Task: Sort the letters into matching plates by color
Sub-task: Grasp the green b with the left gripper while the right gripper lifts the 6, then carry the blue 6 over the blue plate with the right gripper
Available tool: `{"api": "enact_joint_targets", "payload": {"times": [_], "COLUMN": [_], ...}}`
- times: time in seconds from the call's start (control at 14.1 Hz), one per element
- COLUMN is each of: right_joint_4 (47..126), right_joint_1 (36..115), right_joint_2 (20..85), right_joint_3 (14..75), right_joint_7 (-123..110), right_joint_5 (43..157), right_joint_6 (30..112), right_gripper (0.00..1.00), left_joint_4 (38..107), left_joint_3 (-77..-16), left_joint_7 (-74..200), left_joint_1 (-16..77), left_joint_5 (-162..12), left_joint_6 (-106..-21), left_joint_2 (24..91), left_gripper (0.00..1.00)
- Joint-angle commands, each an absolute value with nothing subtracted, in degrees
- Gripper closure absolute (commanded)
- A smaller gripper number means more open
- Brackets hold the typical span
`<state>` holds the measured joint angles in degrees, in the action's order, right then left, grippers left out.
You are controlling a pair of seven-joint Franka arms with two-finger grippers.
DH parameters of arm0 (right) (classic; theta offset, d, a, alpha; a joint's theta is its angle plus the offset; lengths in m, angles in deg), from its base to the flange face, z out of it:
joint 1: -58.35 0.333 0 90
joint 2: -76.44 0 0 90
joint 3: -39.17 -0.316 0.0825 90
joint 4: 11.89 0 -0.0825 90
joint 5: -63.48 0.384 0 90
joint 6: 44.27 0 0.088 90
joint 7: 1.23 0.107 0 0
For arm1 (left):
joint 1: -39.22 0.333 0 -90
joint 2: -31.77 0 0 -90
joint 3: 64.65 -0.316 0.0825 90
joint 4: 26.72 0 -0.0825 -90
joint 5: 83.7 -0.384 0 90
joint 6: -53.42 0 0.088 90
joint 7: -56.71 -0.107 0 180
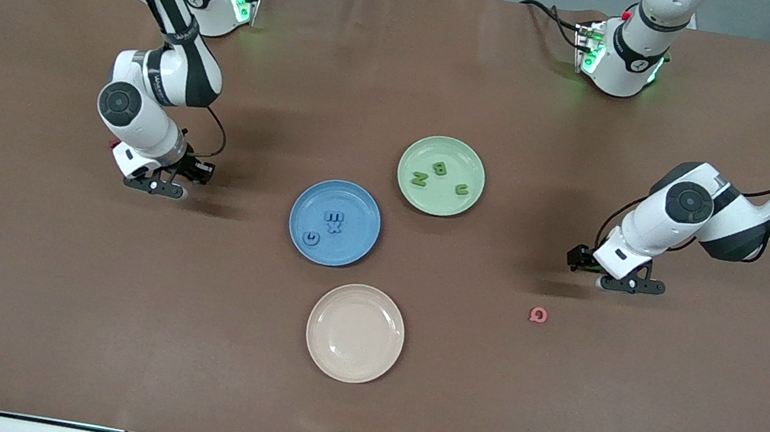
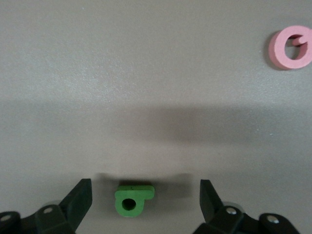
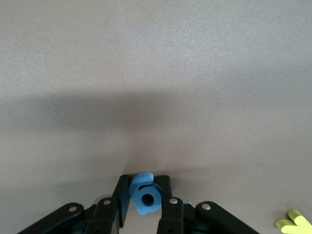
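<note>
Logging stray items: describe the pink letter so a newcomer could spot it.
Start at the beige plate, the plate nearest the front camera. Look toward the left arm's end of the table: the pink letter lies alone on bare tabletop. It is ring-shaped and in no plate.

Blue plate (image 1: 297,233): three blue letters (image 1: 334,222). Green plate (image 1: 415,147): three green letters (image 1: 441,169).

Close view down onto a plain brown table (image 3: 156,73) crossed by a broad soft shadow. Right gripper (image 3: 145,197) with black fingers (image 3: 120,197) pressed against both sides of a small blue foam letter, its round hole showing. Part of a yellow foam letter (image 3: 294,223) lying on the table at the picture's corner, well apart from the gripper.
</note>
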<state>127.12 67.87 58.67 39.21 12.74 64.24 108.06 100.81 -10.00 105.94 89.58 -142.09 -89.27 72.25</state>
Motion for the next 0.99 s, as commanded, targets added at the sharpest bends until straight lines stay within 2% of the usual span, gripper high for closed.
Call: {"api": "enact_joint_targets", "payload": {"times": [0.0,0.14,0.28,0.5,0.64,0.92], "right_joint_4": [127.8,126.1,123.2,116.3,111.4,100.7], "right_joint_1": [67.5,68.0,69.6,75.8,80.9,88.6], "right_joint_2": [59.1,59.2,59.0,58.5,56.9,51.1], "right_joint_3": [39.5,39.4,39.3,39.3,39.3,39.4], "right_joint_7": [12.8,14.0,16.8,26.8,32.6,44.5], "right_joint_5": [64.0,64.0,64.2,64.4,68.5,74.1], "right_joint_6": [107.7,105.9,103.2,97.5,95.0,92.6], "right_gripper": [0.98,1.0,1.0,1.0,1.0,1.0], "left_joint_4": [101.3,101.4,101.6,101.6,101.6,101.6], "left_joint_3": [-10.2,-10.7,-10.8,-10.9,-11.3,-11.3], "left_joint_7": [106.0,106.0,106.0,106.0,106.0,106.0], "left_joint_1": [90.0,89.8,89.8,89.8,89.6,89.5], "left_joint_5": [-143.7,-143.7,-143.7,-143.7,-143.7,-143.7], "left_joint_6": [-90.4,-90.4,-90.4,-90.4,-90.4,-90.4], "left_joint_2": [72.7,72.7,72.7,72.7,72.7,72.7], "left_gripper": [0.08,0.1,0.17,0.33,0.44,0.67]}}
